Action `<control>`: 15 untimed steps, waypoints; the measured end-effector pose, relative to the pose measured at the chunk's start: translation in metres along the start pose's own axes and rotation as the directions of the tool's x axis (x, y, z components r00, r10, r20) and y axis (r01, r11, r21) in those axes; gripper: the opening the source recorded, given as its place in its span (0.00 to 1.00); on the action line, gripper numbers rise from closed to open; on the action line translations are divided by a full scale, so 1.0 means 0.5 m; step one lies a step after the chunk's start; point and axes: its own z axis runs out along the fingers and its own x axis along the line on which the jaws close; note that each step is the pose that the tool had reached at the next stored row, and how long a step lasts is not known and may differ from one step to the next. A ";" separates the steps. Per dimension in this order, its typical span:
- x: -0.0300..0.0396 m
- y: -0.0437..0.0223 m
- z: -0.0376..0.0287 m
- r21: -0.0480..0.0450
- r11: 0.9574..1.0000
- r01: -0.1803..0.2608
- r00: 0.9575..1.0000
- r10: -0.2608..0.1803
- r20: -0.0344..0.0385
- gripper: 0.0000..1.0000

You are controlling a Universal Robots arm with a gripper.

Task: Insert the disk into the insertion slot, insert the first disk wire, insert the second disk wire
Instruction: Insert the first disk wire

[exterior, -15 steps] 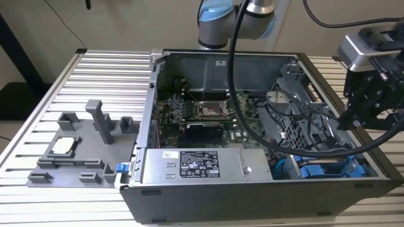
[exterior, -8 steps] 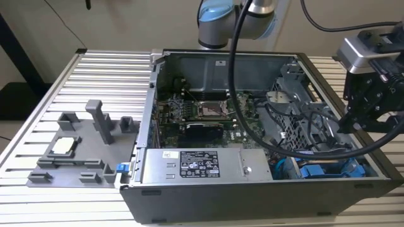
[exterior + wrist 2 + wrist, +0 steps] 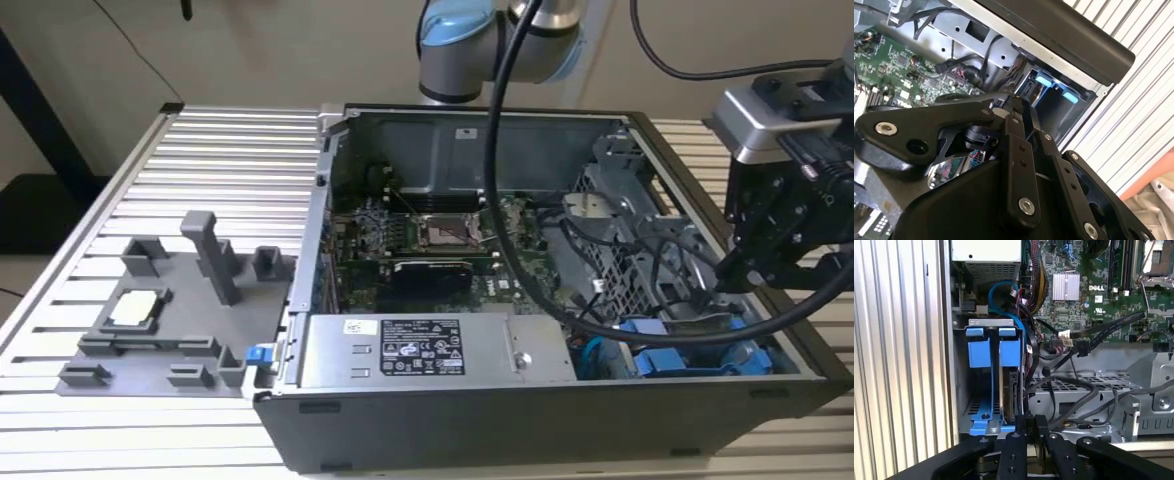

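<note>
In the first wrist view the disk stands edge-on inside the insertion slot, with its blue carrier beside a second blue carrier. My gripper grips the disk's exposed end, its black fingers closed on it. In the exterior view the gripper hangs over the case's right side, above the blue carriers. The second wrist view shows the fingertips. A loose black wire with a connector lies over the metal cage.
The open computer case holds a motherboard, a silver power-supply box and tangled black cables. A perforated grey cage sits beside the bay. A grey fixture stands on the ribbed table at the exterior view's left.
</note>
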 end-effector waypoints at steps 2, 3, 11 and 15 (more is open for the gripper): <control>0.000 0.000 0.005 0.000 1.000 0.000 1.000 0.000 -0.005 0.19; 0.001 0.001 0.008 0.000 1.000 0.001 1.000 -0.001 -0.007 0.19; 0.001 0.002 0.018 0.000 1.000 0.005 0.998 -0.005 -0.056 0.19; 0.001 0.000 0.021 -0.016 1.000 0.006 0.997 -0.007 -0.081 0.19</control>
